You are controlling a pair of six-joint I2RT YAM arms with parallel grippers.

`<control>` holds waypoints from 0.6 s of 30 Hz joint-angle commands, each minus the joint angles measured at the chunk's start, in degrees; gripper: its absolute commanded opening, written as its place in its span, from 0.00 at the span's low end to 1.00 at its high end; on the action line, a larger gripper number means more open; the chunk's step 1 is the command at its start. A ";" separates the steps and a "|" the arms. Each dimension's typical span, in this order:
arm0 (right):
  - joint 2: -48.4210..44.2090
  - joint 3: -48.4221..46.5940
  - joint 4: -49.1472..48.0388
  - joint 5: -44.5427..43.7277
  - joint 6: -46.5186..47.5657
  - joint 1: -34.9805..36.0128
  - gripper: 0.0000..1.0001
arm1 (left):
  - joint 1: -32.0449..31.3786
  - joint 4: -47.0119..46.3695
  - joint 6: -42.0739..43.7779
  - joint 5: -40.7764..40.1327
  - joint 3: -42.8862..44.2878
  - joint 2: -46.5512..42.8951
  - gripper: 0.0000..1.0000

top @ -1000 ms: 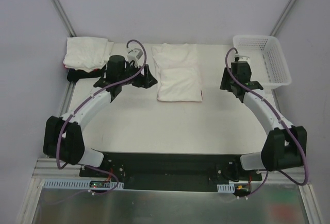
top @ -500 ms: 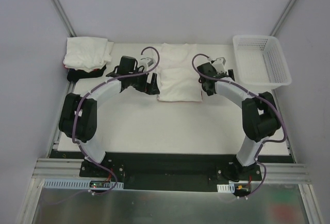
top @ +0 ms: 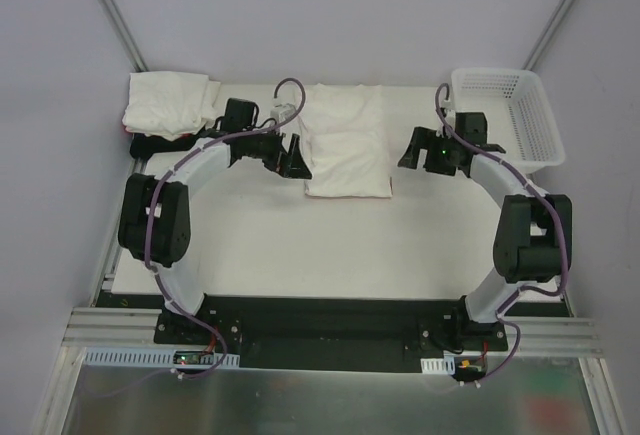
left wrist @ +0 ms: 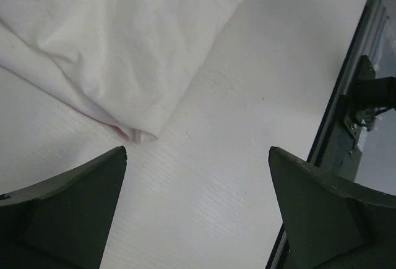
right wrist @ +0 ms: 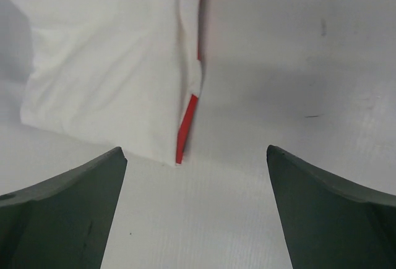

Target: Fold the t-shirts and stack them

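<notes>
1. White cloth, folded into a neat rectangle: the shirt (top: 345, 150) lies in the middle of the far half of the table (top: 300, 245). A pile of shirts (top: 170, 103), white on top with something dark beneath, sits at the far left corner.
2. The left gripper (top: 291, 158) is just beside the shirt's left edge, and the right gripper (top: 415, 148) is a little off its right edge. Both have their fingers spread wide with nothing between them.
3. The layers could peel apart. In the right wrist view a red strip (right wrist: 187, 120) peeps from the shirt's edge, so the layers do not line up. A pinch that catches only the top one would likely open the fold.
4. The near left corner (left wrist: 139, 134) curls a little. A finger sliding in low might push and bunch it rather than get under. An uneven lift by the two arms could let the middle sag and land it crooked on the pile.
5. The table is white, matte and finely ribbed. Pale grey walls (top: 330, 15) enclose it, with metal struts (top: 112, 15) running into the far corners. A white mesh basket (top: 490, 72) stands at the far right.
</notes>
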State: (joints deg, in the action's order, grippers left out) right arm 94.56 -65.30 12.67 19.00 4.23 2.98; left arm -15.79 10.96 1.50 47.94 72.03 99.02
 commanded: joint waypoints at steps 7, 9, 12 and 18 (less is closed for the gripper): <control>4.05 3.85 -8.35 10.53 1.57 2.02 1.00 | 8.14 1.61 3.33 24.74 3.56 11.01 0.97; 4.57 5.61 -12.38 13.95 1.49 2.12 1.00 | 8.50 1.61 3.60 26.93 3.91 13.72 0.97; 6.95 5.09 -12.31 18.34 1.13 2.03 1.00 | 8.50 1.61 3.34 27.12 4.08 16.37 0.97; 7.57 5.79 -13.79 19.49 -1.06 2.38 1.00 | 7.71 1.61 2.46 23.26 3.65 17.96 0.96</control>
State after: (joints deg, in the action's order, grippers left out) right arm 102.63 -60.07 3.03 34.59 4.49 4.99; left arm -7.20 12.80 2.48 70.26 74.32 117.03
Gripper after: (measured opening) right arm 0.995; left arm 0.961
